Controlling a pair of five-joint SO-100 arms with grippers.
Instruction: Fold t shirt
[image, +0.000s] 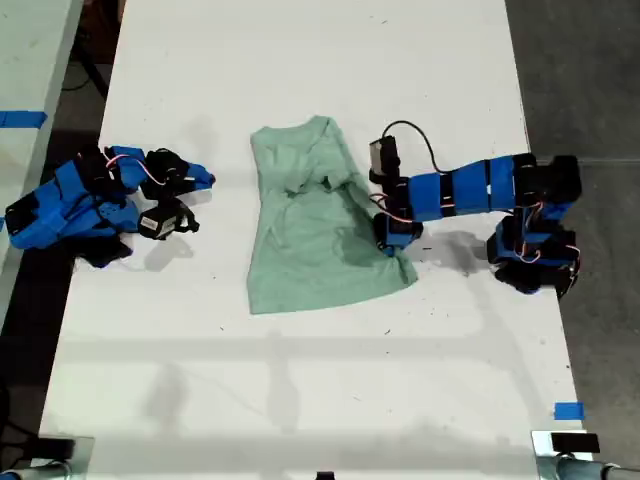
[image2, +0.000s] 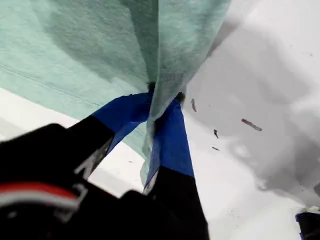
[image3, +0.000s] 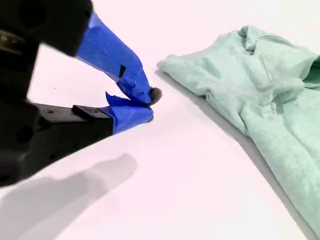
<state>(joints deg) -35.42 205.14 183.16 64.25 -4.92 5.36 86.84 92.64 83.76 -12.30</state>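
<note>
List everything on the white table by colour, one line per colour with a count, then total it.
Mint green: 1, the t shirt
Blue: 2, my first pincer pinching the shirt's edge, and my second pincer off the cloth, tips together
Total: 3

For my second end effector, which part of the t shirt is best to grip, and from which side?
Probably the sleeve edge of the t shirt on the exterior view's left, approached from that side: it lies flat, nearest my shut second end effector. My first end effector already pinches the opposite edge.
</note>
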